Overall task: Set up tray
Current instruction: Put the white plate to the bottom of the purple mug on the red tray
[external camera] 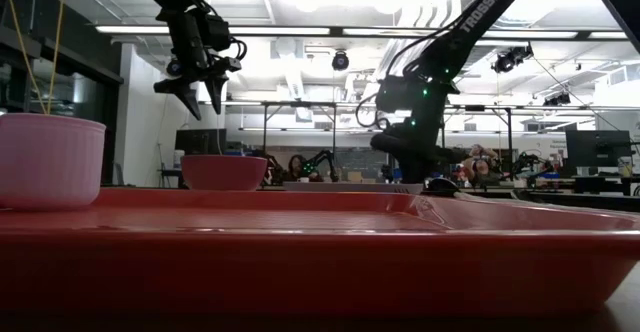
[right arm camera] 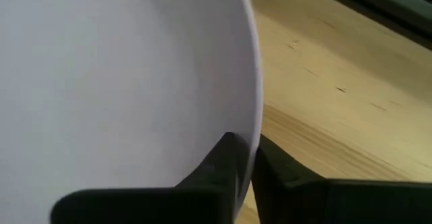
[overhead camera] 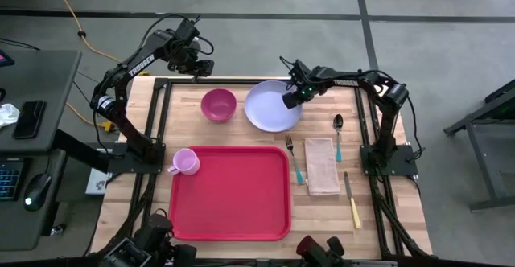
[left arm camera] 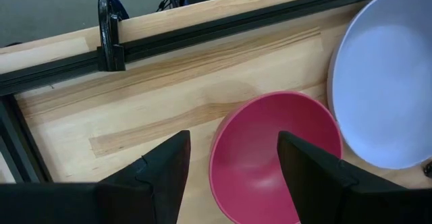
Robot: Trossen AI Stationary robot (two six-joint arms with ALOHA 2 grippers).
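Your right gripper is clamped on the rim of the round lavender plastic plate, upper centre of frame. Left gripper hangs with fingers apart over the pink bowl. Next, probably lift the plate onto the large flat red plastic tray, lower centre.

light: we see bright ceiling strips glaring | shadows: soft | focus: tray rim blurs up close
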